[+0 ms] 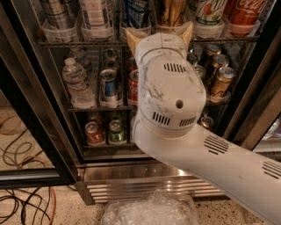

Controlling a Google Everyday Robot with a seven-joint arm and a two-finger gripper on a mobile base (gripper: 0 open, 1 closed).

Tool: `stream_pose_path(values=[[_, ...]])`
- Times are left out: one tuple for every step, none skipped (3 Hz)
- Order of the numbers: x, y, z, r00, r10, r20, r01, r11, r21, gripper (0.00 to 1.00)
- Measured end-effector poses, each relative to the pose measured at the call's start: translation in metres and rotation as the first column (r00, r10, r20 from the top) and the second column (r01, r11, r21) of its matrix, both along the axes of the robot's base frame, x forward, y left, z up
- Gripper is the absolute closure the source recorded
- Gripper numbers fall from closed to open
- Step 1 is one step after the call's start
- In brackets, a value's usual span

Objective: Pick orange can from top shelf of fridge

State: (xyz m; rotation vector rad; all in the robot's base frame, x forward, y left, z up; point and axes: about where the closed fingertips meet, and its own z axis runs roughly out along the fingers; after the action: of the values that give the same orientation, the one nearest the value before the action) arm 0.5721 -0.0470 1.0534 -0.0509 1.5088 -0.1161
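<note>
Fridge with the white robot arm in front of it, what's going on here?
The robot's arm is reaching toward the fridge for the orange can on the top shelf. Its gripper is at the front edge of that shelf, just below the can, with its fingers spread open. The can stands on the shelf, not yet grasped.

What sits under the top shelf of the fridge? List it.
Under the top shelf: a water bottle, a blue can, a red can and bronze cans. The arm covers the middle lanes; its open gripper is just below the orange can.
</note>
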Motion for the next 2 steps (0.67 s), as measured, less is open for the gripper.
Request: stream_pose_path(values=[[0.0061,-0.0108,-0.0041,0.9998,0.021,-0.005,-0.021,0.997,0.069,0.26],[0.012,-0.0171,-0.0038,0.9991,0.043,-0.003,-0.042,0.992,0.12,0.42]])
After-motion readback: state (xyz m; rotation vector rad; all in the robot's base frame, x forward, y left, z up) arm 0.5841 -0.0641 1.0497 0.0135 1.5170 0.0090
